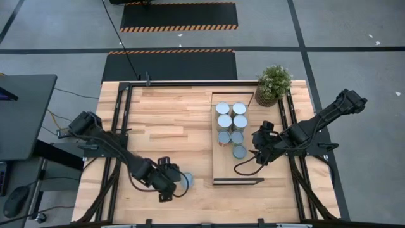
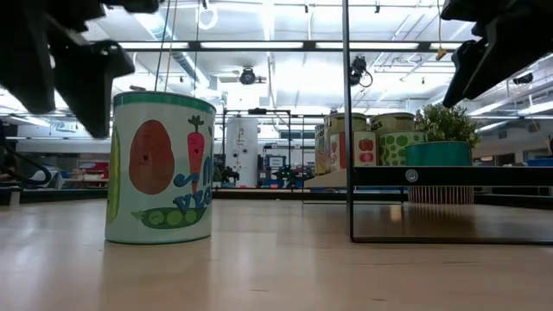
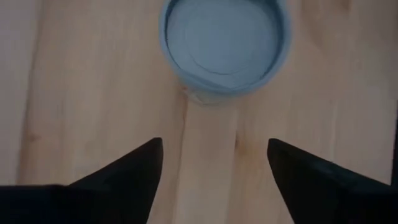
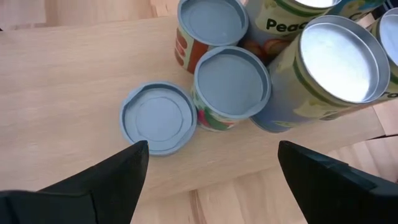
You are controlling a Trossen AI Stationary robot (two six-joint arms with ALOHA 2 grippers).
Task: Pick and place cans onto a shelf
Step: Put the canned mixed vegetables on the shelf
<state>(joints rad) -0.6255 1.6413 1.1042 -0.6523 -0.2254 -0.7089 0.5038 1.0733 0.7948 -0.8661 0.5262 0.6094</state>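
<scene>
Hovering my left claw (image 1: 172, 187), fingers spread and empty, just beside the upright lone can (image 1: 185, 180), far nearer than my right claw (image 1: 261, 152).

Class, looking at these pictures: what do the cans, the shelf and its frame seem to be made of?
Cans: likely metal tins, matte grey-blue ridged lids, printed glossy labels.
Shelf: light wood board, visible grain, probably matte.
Frame: thin black bars, seemingly painted metal.
</scene>
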